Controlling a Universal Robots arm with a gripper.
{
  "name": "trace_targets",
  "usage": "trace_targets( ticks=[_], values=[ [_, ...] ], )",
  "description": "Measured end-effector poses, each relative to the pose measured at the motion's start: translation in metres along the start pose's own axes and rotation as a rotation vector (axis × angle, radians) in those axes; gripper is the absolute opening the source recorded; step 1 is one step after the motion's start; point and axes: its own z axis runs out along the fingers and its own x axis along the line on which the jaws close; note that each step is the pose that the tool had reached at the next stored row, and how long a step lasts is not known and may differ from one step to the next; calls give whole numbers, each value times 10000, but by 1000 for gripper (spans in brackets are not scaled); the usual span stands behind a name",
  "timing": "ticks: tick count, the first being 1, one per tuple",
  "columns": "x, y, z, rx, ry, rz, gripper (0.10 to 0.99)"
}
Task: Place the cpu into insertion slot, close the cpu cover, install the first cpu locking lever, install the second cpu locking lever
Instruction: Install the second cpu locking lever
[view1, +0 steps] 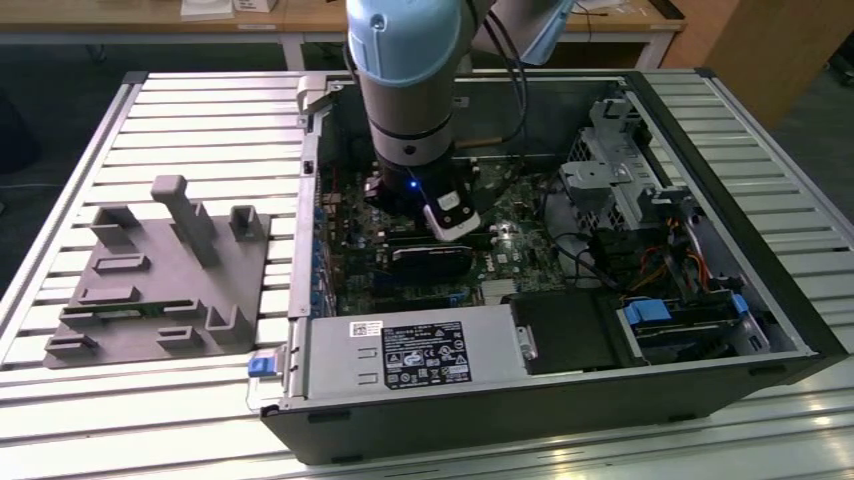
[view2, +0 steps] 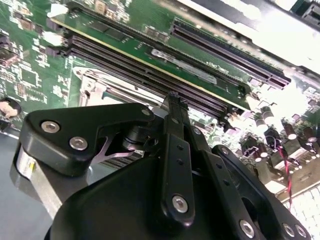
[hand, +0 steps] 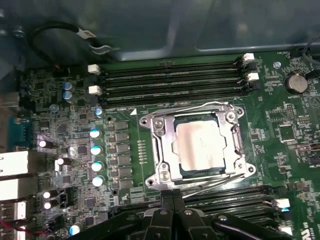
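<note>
CPU (hand: 200, 146) sits in the insertion slot just ahead of the jaws (hand: 172, 200), with the cpu cover (hand: 165, 145) closed over it. Jaws appear pinched shut, empty. Judging by this, lever installation is in hand, needing a precise hook onto a thin lever (hand: 210, 184).

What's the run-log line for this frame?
cpu: seated in insertion slot | cpu cover: closed | gripper: shut, at socket edge by lever
</note>
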Motion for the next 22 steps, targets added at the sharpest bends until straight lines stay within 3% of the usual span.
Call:
trace_targets(
  ticks=[4,11,18,22],
  values=[
    [59,-28,18,-190,23,18,106],
    [100,-45,60,-334,40,32,106],
    [116,-51,79,-688,82,69,106],
    [120,-56,103,-799,93,79,106]
  ],
)
